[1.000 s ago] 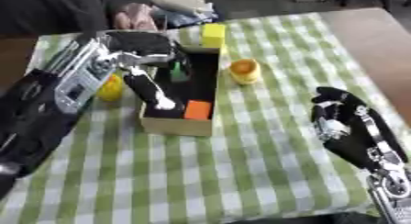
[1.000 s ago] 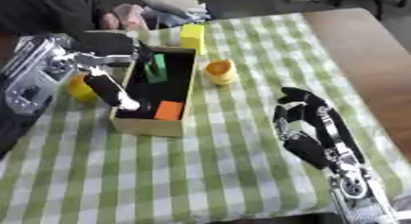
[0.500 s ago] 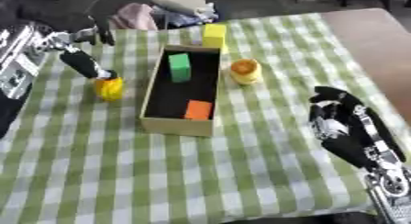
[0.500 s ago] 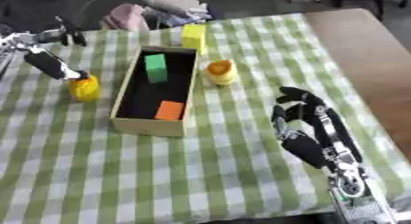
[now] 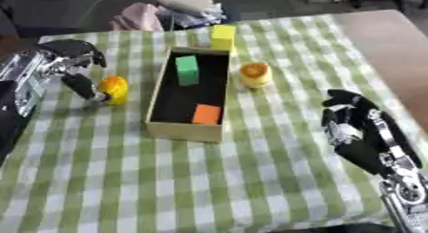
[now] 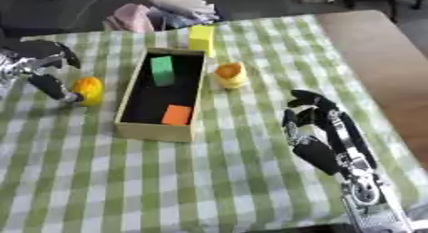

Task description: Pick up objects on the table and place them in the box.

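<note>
- The left hand [image 5: 73, 65] sits at the left side of the table, its fingers reaching down to the yellow object [image 5: 113, 89] and touching its left side. Whether they have closed round it or only rest against it I cannot tell.
- That yellow object lies on the checked cloth [image 5: 209, 179] just left of the box [image 5: 189, 130], apart from its wall. Being the nearest loose piece on this side, it looks like the one the left hand means to lift next.
- The box is an open cardboard tray lying lengthwise in the middle of the table, within reach of either arm. Inside it a green block [image 5: 187, 69] stands at the far end and an orange block [image 5: 207, 114] lies at the near end; the dark floor between them is free, so there is room for more.
- A yellow block [image 5: 223, 37] stands just beyond the far right corner of the box, and a rounded yellow-orange object [image 5: 255, 74] rests just right of its right wall. Both are still outside, so the task seems roughly half done.
- The right hand [image 5: 355, 129] hangs idle at the near right, well apart from everything, fingers loosely bent and holding nothing, probably kept clear while the left arm works.
- A heap of cloth [image 5: 176, 10] lies beyond the far edge, outside the work.
</note>
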`<action>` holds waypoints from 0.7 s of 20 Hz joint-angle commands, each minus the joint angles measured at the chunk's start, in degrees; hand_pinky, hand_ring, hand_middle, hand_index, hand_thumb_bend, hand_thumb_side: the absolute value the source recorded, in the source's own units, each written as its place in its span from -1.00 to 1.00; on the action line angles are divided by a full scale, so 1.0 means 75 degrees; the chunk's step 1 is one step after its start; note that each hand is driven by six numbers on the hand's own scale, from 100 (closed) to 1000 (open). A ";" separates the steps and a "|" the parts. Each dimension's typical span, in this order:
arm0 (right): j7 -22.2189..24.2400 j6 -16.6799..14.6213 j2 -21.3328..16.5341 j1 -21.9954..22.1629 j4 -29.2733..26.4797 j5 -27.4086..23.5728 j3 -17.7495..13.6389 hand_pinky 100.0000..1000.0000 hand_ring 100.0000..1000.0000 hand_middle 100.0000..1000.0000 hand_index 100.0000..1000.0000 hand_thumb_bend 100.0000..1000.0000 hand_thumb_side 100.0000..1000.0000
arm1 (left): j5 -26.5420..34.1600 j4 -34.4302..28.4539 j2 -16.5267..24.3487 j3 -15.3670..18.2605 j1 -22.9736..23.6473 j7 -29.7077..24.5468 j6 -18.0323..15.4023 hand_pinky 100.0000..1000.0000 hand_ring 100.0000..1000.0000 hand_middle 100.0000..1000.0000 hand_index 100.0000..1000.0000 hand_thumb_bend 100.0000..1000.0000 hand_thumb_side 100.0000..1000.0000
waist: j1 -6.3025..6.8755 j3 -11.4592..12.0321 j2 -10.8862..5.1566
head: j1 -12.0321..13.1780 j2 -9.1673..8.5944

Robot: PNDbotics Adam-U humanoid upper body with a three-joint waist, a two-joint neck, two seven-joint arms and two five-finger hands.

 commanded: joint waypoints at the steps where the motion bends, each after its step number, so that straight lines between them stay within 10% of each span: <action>1: 0.0001 -0.0004 -0.0060 -0.0090 -0.0090 -0.0063 -0.0036 0.12 0.02 0.27 0.62 -1.00 -0.35 | -0.0087 0.0160 -0.0015 0.0054 -0.0169 0.0116 -0.0063 0.49 0.32 0.37 0.52 -0.08 -0.35 | -0.0101 -0.0017 -0.0158 | -0.0005 -0.0065; 10: -0.0026 0.0003 -0.0058 -0.0082 -0.0083 -0.0058 -0.0058 0.12 0.02 0.27 0.62 -1.00 -0.36 | 0.0150 -0.0267 0.0044 0.0016 -0.0240 0.0159 -0.0238 0.19 -0.04 -0.01 0.20 -0.54 -0.82 | -0.0087 -0.0039 -0.0168 | -0.0048 -0.0040; 11: -0.0027 0.0004 -0.0059 -0.0079 -0.0081 -0.0058 -0.0061 0.12 0.02 0.27 0.62 -1.00 -0.37 | 0.0236 -0.0471 0.0092 0.0016 -0.0276 0.0170 -0.0252 0.19 -0.04 -0.01 0.20 -0.76 -0.47 | -0.0084 -0.0035 -0.0175 | -0.0056 -0.0038; 13: -0.0031 0.0006 -0.0063 -0.0071 -0.0076 -0.0057 -0.0062 0.12 0.02 0.27 0.62 -1.00 -0.36 | 0.0496 -0.1009 0.0201 -0.0029 -0.0345 0.0196 -0.0311 0.20 -0.04 0.00 0.21 -0.55 -0.82 | -0.0077 -0.0023 -0.0186 | -0.0070 -0.0036; 14: -0.0028 0.0005 -0.0065 -0.0069 -0.0075 -0.0056 -0.0058 0.12 0.02 0.27 0.62 -1.00 -0.36 | 0.0664 -0.1317 0.0251 -0.0091 -0.0371 0.0186 -0.0355 0.20 -0.03 0.00 0.21 -0.49 -0.38 | -0.0074 -0.0019 -0.0191 | -0.0074 -0.0036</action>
